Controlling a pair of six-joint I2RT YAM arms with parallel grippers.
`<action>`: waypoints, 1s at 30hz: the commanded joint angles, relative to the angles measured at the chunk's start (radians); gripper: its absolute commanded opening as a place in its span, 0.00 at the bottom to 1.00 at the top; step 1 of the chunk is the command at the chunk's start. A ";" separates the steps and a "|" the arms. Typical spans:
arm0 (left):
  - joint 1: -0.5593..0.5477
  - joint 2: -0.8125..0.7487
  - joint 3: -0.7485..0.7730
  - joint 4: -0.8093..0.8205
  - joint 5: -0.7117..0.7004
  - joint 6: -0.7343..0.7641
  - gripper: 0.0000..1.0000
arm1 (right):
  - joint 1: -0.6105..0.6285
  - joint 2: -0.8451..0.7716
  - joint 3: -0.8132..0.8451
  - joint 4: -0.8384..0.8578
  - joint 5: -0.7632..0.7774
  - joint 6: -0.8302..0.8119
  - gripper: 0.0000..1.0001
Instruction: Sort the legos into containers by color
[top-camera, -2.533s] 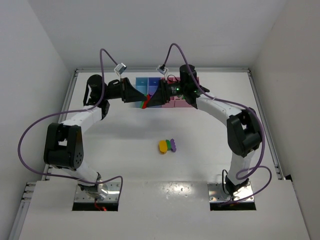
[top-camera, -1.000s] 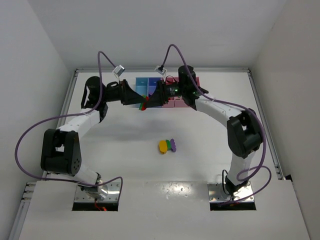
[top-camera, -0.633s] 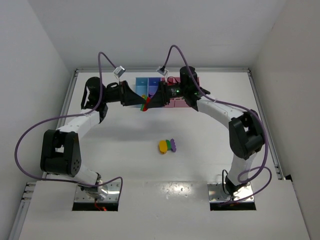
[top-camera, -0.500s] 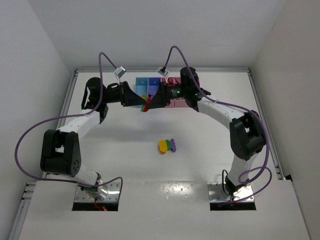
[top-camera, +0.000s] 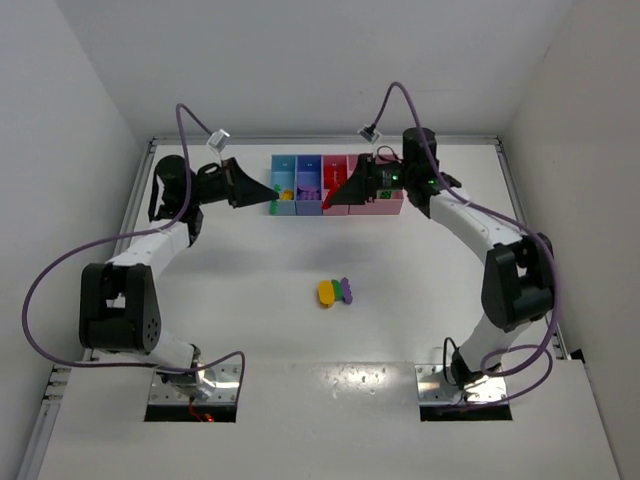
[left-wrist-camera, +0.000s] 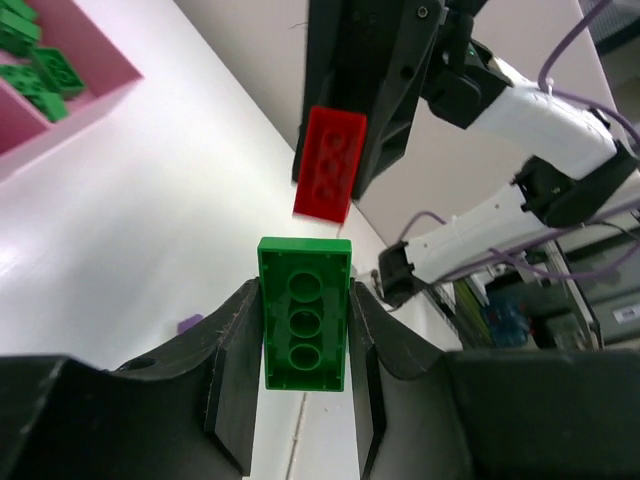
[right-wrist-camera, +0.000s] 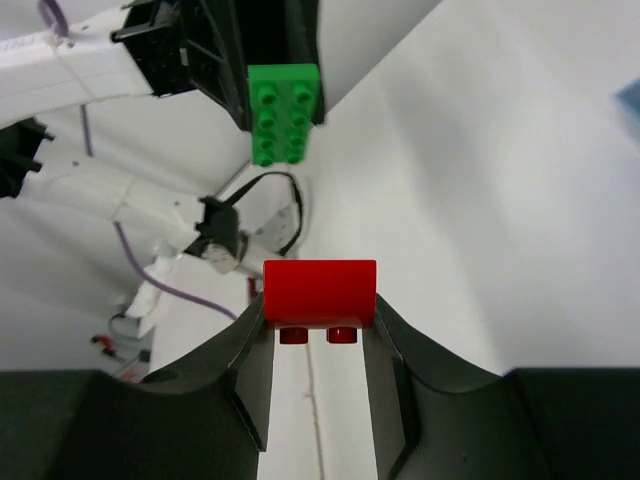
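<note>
A green studded plastic brick (left-wrist-camera: 304, 312) is clamped lengthwise between the closed fingers of the left hand (left-wrist-camera: 305, 345). A red plastic brick (right-wrist-camera: 320, 290) is pinched likewise in the right hand (right-wrist-camera: 320, 335). Each is held singly, apparently so that one colour can be dropped per bin, near the row of four joined blue and pink plastic bins (top-camera: 310, 208). A yellow, green and purple brick clump (top-camera: 335, 292) is left unsorted on the white counter (top-camera: 250, 290).

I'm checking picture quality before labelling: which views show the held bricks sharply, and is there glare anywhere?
Left wrist: green brick sharp, the background behind soft. Right wrist: red brick sharp and evenly lit. Top external: both bricks tiny, glare on the near table edge.
</note>
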 joint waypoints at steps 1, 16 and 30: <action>0.050 -0.063 -0.004 0.059 -0.014 -0.004 0.00 | -0.050 -0.061 -0.008 -0.113 0.020 -0.156 0.00; 0.043 -0.280 0.128 -0.794 -0.466 0.654 0.00 | -0.048 0.299 0.413 -0.425 0.722 -0.517 0.00; 0.017 -0.279 0.109 -0.848 -0.497 0.720 0.00 | -0.037 0.487 0.564 -0.402 0.668 -0.535 0.61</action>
